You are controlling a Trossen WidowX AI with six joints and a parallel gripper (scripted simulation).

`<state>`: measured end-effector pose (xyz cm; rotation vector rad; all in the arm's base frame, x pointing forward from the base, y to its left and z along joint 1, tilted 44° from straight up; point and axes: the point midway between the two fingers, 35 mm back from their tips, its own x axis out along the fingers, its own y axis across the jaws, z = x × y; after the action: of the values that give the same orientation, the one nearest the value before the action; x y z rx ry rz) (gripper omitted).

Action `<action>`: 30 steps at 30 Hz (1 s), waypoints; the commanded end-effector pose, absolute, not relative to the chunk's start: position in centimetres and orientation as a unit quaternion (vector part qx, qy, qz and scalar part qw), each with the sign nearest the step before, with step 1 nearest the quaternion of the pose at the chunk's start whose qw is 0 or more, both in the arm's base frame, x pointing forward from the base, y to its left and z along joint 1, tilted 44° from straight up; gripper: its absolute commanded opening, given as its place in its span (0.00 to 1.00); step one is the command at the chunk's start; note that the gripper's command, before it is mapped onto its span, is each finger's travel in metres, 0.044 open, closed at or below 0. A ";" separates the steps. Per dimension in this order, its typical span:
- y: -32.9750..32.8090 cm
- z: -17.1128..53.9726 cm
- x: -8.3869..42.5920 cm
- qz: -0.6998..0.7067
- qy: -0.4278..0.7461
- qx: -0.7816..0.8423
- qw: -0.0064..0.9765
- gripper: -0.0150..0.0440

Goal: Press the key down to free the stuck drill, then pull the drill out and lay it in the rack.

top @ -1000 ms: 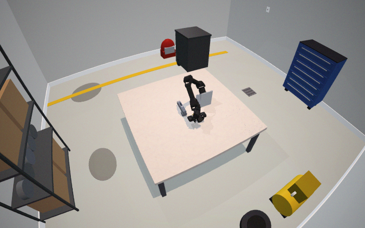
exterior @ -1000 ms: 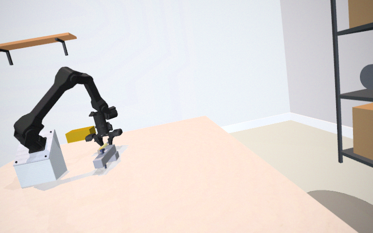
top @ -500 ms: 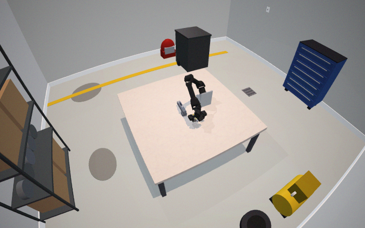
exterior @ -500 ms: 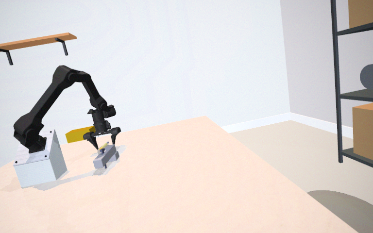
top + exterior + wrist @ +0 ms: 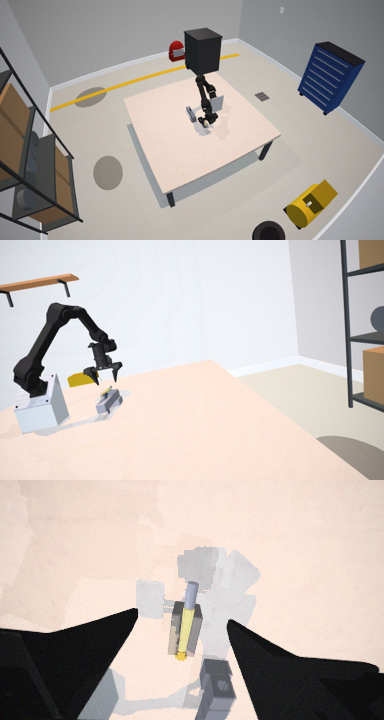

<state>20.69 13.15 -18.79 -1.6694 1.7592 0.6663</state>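
The drill, yellow with a blue-grey cylindrical end, lies lengthwise in the small grey rack, between its side walls in the wrist view. My gripper is wide open above the drill, one finger on each side, touching nothing that I can see. The long grey block stands beside the rack, with a round hole in its top. A small dark blue piece shows above the block in the exterior view; I cannot tell whether it is the key.
The arm's pale base box stands on the table, behind the block and rack as seen in the top view. A dark cabinet stands behind the table. The shelving and blue drawer cabinet stand away from it.
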 end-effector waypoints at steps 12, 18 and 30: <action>21.0 -15.4 22.9 0.254 0.636 -0.523 0.507 1.00; 27.8 -11.0 24.1 0.275 0.596 -0.380 0.652 1.00; 37.5 2.2 22.9 0.375 0.512 -0.099 0.766 1.00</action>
<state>24.01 36.03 -1.37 -0.3571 1.1512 0.7516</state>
